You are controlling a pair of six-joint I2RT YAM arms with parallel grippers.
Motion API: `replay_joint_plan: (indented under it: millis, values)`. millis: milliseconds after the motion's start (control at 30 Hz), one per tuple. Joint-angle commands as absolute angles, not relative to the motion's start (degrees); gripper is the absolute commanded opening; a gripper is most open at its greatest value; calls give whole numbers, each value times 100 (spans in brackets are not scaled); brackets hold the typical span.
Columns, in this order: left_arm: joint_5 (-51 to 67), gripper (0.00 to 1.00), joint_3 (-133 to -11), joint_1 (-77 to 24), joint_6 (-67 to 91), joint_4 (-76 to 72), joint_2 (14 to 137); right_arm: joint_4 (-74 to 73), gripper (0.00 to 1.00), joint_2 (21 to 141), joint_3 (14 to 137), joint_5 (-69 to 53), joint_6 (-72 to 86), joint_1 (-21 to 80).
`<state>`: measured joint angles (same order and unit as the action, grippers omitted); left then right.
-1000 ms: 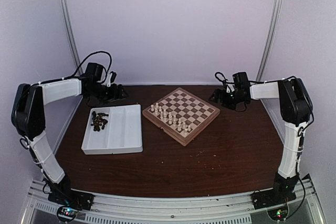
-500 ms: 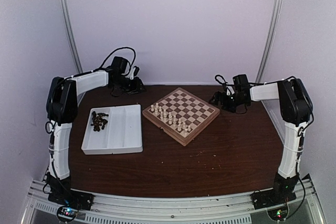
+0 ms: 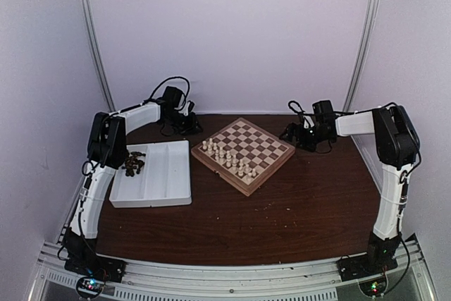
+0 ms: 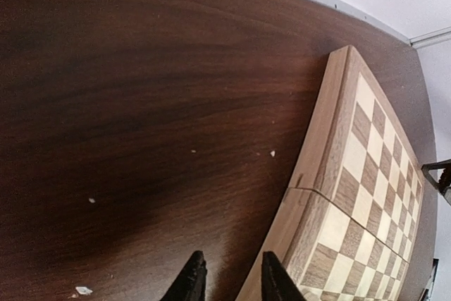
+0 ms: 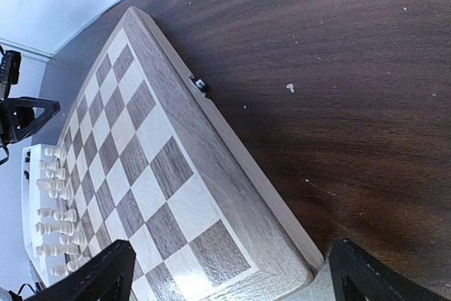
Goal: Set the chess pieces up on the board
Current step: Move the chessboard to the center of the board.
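Note:
The board [image 3: 262, 147] lies diagonally mid-table, with cream-white pieces [image 3: 227, 156] in rows along its near-left side. The dark chess pieces [image 3: 132, 162] lie heaped in the left compartment of a white tray [image 3: 165, 177]. My left gripper [image 3: 192, 126] hovers low over bare table just beyond the board's far-left edge. In the left wrist view the gripper [image 4: 232, 259] is open only narrowly, nothing between its fingers, and the board's rim [image 4: 317, 146] runs along its right. My right gripper [image 3: 290, 132] sits at the board's right corner. There it [image 5: 232, 248] stands wide open and empty, straddling the rim [image 5: 211, 153].
The white tray stands left of the board, its other compartments holding nothing. White walls and metal posts close in the table at the back and sides. Cables trail behind both wrists. Small white specks [image 4: 273, 153] dot the dark wood.
My left arm has swung right, from beyond the tray's far end to the board's far-left edge, and its jaws have narrowed. The right arm has not moved.

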<state>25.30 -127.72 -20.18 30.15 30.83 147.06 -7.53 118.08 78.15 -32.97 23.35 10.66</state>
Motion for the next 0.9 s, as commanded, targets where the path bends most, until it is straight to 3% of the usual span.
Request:
replay_joint_plan:
  millis: [0, 867]
  values:
    - [2603, 28, -13060, -2092, 3115, 3315, 14850, -670, 100, 11748, 7760, -3472, 2411, 1132]
    - [3445, 25, -12860, -2324, 3094, 3738, 14988, -847, 98, 11979, 7871, -4143, 2444, 1197]
